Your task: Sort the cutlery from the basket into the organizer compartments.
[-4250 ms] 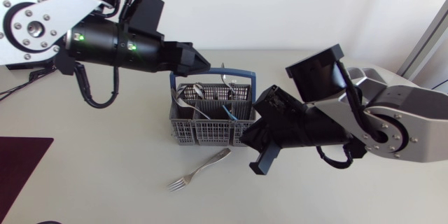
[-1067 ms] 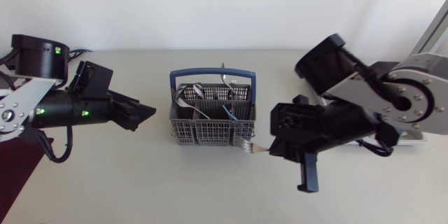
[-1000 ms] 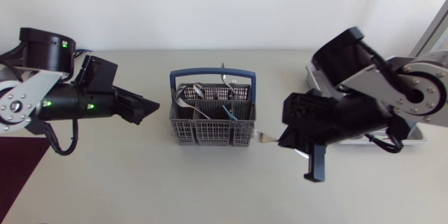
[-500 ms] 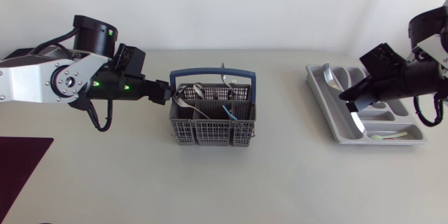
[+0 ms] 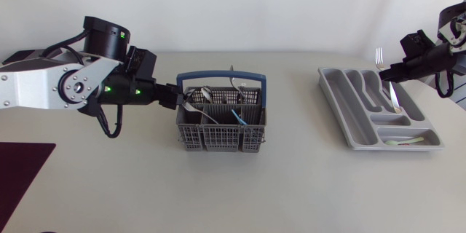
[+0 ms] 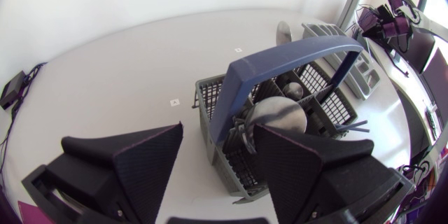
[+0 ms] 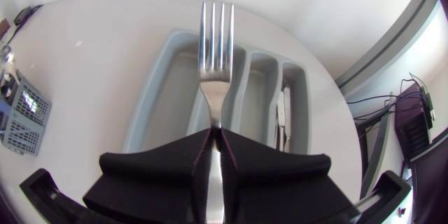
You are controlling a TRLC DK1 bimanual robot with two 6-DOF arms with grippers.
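Pale table is carrying basket and organizer well apart; left tool is gaping wide at the basket's edge, right tool is clamping a fork above the organizer.

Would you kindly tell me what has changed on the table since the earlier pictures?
The right gripper took the fork off the table in front of the basket and carried it to the right, over the organizer; it is shut on the fork. The left gripper drew back to the left, then came to the basket's left edge, open. The basket has not moved.
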